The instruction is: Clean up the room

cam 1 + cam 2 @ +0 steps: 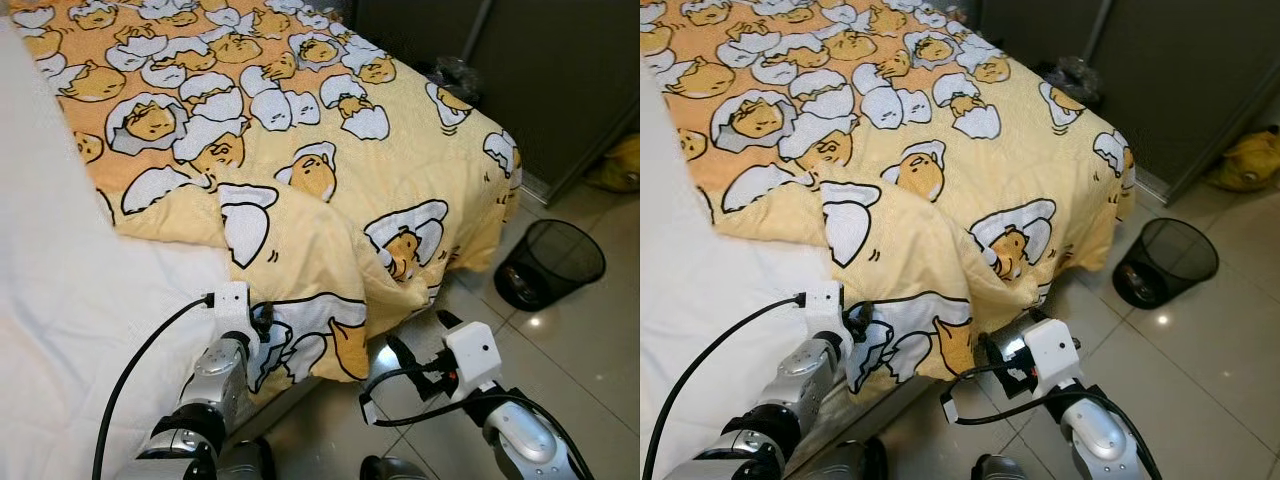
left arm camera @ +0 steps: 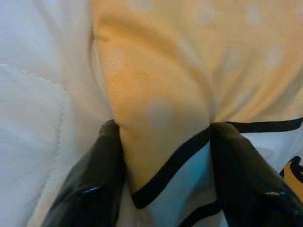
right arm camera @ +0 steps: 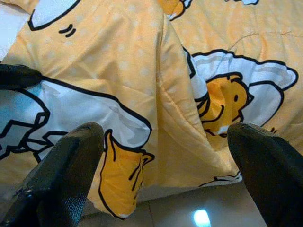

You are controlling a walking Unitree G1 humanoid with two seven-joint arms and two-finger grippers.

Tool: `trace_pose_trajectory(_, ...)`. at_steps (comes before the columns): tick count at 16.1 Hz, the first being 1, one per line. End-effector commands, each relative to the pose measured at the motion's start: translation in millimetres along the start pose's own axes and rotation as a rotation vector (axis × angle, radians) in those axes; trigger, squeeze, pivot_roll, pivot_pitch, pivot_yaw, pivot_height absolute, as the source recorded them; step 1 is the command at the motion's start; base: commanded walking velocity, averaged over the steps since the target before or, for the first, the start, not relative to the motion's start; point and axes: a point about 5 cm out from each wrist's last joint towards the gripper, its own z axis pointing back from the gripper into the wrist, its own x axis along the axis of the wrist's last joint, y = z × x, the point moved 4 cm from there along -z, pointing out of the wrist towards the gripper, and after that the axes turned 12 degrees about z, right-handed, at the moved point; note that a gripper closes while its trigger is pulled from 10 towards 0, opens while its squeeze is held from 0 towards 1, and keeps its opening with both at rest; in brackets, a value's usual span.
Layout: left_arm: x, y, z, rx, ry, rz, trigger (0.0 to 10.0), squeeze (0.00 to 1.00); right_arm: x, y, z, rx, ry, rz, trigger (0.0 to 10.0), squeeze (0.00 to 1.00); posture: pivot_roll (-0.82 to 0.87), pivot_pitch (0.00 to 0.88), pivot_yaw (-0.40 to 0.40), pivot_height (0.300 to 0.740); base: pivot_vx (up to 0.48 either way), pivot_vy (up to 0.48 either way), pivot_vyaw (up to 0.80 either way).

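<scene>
The left gripper (image 2: 163, 156) is clamped on a fold of the yellow egg-print duvet (image 1: 300, 150); in the left wrist view the cloth is pinched snug between both black fingers (image 2: 94, 179), right where yellow meets a white patch with a black outline. The right gripper (image 3: 165, 175) is spread wide with nothing held, its jaws pointed at the drooping corner (image 1: 400, 285) of the same duvet, which hangs just ahead of it over the near edge of the bed.

So the duvet is gripped at its near-left folded-back flap (image 1: 285, 240), and the loose corner sits just to the right of that, closer to the right arm than to anything else. From there the cover is stretched away to the far side across the bed, with bare white sheet (image 1: 60, 300) exposed on the left. The folded edge runs roughly left to right between the two jaws, so it looks like a second grab by the right side is what's wanted before any pulling gets done.

A black mesh bin (image 1: 550, 262) is parked on the tiled floor (image 1: 580, 350) to the right, well apart from the bedding
</scene>
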Motion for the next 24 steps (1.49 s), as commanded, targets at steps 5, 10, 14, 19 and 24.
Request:
trace_pose_trajectory(5, -16.3, -26.6, 1.5, -0.145, 0.062, -0.037, 0.0, 0.0, -2.8, 0.8, -3.9, -0.007, 0.0, -0.013, 10.0, 0.0, -0.19, 0.1, -0.021, 0.74, 0.0, 0.0, 0.0)
trace_pose_trajectory(10, -11.1, -39.9, 1.0, -0.219, 0.038, -0.076, 0.0, 0.0, -2.7, 2.5, -10.7, 0.001, -0.007, -0.02, 10.0, 0.0, -0.17, 0.073, -0.019, 0.74, 0.0, 0.0, 0.0)
trace_pose_trajectory(14, -5.4, -35.8, -0.9, -0.171, 0.01, -0.116, 10.0, 0.0, -1.3, -1.5, -17.5, -0.009, -0.015, -0.017, 10.0, 0.0, -0.17, 0.063, -0.014, 0.74, 0.0, 0.0, 0.0)
trace_pose_trajectory(19, 6.3, -40.2, -1.7, -0.181, -0.054, -0.182, 10.0, 0.0, -1.9, 2.2, -22.4, -0.015, -0.018, -0.025, 10.0, 0.0, -0.17, 0.059, -0.004, 0.74, 0.0, 0.0, 0.0)
trace_pose_trajectory(24, 11.9, -36.8, -2.4, -0.158, -0.082, -0.171, 10.0, 0.0, -2.7, -0.8, -23.7, -0.022, -0.019, -0.021, 10.0, 0.0, -0.17, 0.054, -0.005, 0.74, -0.067, 0.0, 0.0)
